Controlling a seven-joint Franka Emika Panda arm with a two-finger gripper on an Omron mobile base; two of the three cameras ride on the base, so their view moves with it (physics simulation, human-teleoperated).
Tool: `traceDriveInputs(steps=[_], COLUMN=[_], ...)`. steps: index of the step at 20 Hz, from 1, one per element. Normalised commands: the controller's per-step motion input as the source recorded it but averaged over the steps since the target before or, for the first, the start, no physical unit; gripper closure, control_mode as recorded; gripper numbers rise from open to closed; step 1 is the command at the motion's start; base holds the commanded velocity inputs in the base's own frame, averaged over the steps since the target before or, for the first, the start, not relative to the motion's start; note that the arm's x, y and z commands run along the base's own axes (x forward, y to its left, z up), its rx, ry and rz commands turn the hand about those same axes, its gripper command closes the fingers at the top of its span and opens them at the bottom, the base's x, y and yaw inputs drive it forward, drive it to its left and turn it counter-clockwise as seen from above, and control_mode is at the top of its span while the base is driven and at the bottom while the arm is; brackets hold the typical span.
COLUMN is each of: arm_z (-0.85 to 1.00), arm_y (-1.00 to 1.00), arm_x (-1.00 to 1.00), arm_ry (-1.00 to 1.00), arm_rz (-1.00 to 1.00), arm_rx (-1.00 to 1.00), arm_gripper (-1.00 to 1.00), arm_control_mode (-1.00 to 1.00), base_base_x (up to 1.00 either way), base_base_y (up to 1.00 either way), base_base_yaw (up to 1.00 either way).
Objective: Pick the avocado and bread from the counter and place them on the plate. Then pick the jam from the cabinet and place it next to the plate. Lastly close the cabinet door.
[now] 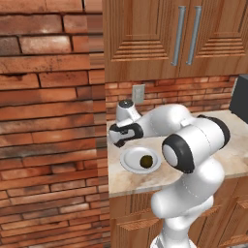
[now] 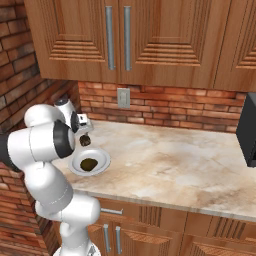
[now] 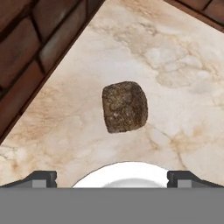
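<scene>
Our pincer (image 3: 112, 177) stands wide open, its two dark fingertips (image 3: 41, 178) far apart at the bottom corners of the hand view, with nothing between them. Ahead of it on the counter (image 3: 183, 87) lies a dark brown, rough, blocky lump (image 3: 124, 106), which we take to be the bread; it rests on the stone apart from the fingers, centred between them. Just below the pincer, the white rim of the plate (image 3: 124, 173) curves up between the fingertips. To one side of the lump a brick wall (image 3: 35, 48) runs along the counter's edge.

In the left base view we see the pincer's hand (image 1: 123, 134) held low over the counter (image 1: 242, 150), just behind the plate (image 1: 130, 162). On the plate, on our near side of the pincer, sits a small dark round item (image 1: 146, 161), likely the avocado. In the right base view the pincer (image 2: 85, 140) hangs beside the far rim of the plate (image 2: 100, 162), with the same dark item (image 2: 89, 163) lying on it. Above the pincer, the wooden cabinet doors (image 2: 90, 40) appear shut.
</scene>
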Motion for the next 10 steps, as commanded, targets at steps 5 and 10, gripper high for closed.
traceDriveInputs(steps=[5, 10], arm_z=[-0.05, -0.07], arm_y=[0.02, 0.03], arm_x=[0.11, 0.11], arm_ry=[0.0, 0.0], arm_rz=[0.0, 0.0], arm_rx=[-0.02, -0.02], arm_gripper=[-1.0, -1.0], arm_control_mode=[-1.0, -1.0], base_base_x=[0.0, 0.0], base_base_y=[0.0, 0.0], base_base_yaw=[0.0, 0.0])
